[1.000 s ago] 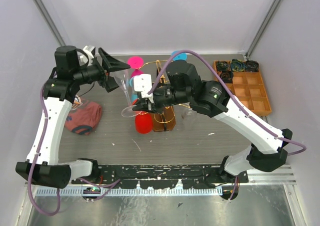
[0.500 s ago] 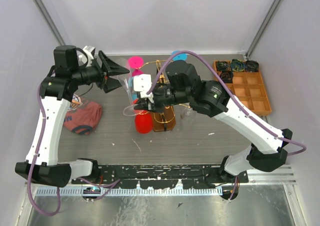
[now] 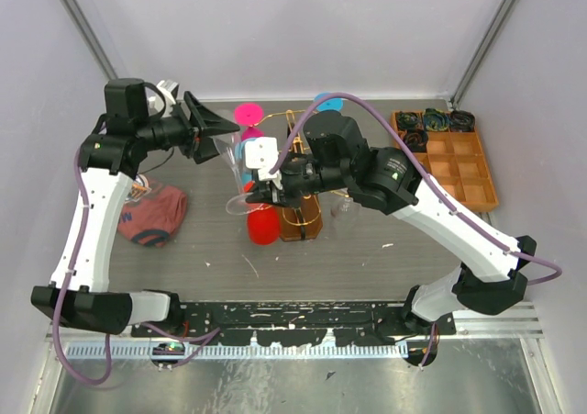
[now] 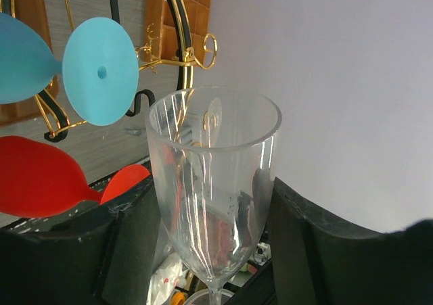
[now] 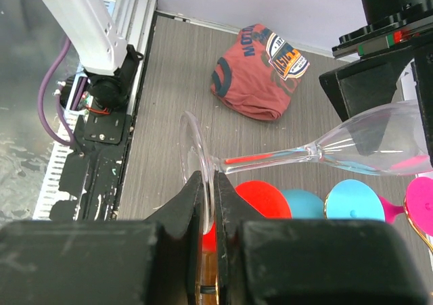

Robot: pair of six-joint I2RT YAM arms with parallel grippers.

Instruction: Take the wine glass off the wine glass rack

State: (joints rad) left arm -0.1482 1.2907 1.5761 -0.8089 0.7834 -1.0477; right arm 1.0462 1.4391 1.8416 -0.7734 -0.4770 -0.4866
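Clear wine glass [image 4: 213, 183], thin-walled and glossy, with a tulip bowl, thin stem and flat round foot: held on its side in the air at the 9 o'clock side of the rack, outside its wires, spanning the two grippers. Right gripper [image 5: 208, 183], black blocky fingers, pinched tight on the rim of the foot. Left gripper [image 4: 210, 197], matte black scuffed fingers, spread either side of the bowl and close against it; whether the pads press the glass cannot be told. Wine glass rack [image 3: 299, 221], gold wire with scrolled curly arms on an oval brown base, stands mid-table. Opaque smooth glasses crowd around it: a turquoise one [image 4: 100, 72], a red one [image 4: 40, 183] and a hot-pink one [image 3: 246, 113]. A crumpled red printed T-shirt [image 5: 260, 75], soft and folded on itself, lies at 9 o'clock near the left wall. Orange-brown wooden tray [image 3: 463, 171], square compartments, sits at 2 o'clock against the right wall; its far cells hold dark coiled items too small to name, while the nearer cells show bare wood. Grey wood-grain table [image 3: 367, 258], matte with white flecks, has open surface from 4 to 7 o'clock between the rack and the arm bases. White walls close in at 9, 12 and 3 o'clock.
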